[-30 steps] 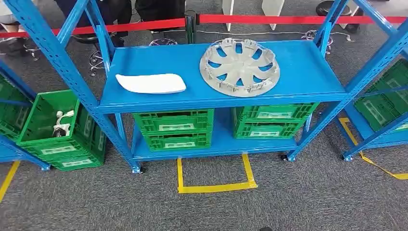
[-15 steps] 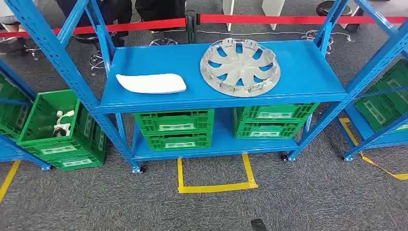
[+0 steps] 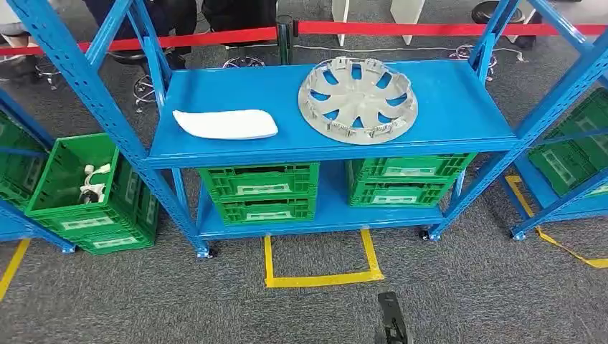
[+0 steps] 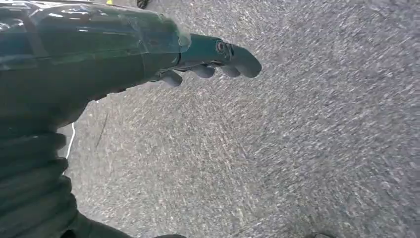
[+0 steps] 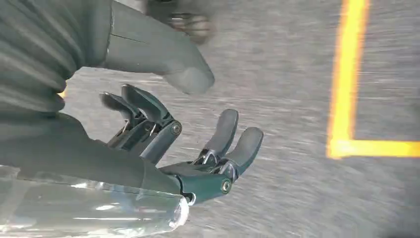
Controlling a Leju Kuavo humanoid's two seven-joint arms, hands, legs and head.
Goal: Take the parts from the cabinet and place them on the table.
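A silver wheel cover (image 3: 357, 99) lies on the top shelf of the blue rack (image 3: 459, 115), right of centre. A flat white part (image 3: 226, 124) lies on the same shelf to the left. My right hand (image 3: 391, 324) rises into the bottom of the head view over the carpet, well short of the rack; in the right wrist view this hand (image 5: 193, 144) holds nothing and its fingers are spread. My left hand (image 4: 208, 59) hangs over grey carpet with its fingers loosely curved and nothing in it.
Green crates (image 3: 259, 190) sit on the rack's lower shelf, with more green crates (image 3: 79, 193) on the neighbouring racks at left and right. A yellow tape outline (image 3: 323, 278) marks the carpet before the rack. A red barrier belt (image 3: 430, 29) and people's legs stand behind it.
My right hand has come up into the bottom of the head view, moving toward the rack. The parts on the shelf have not moved.
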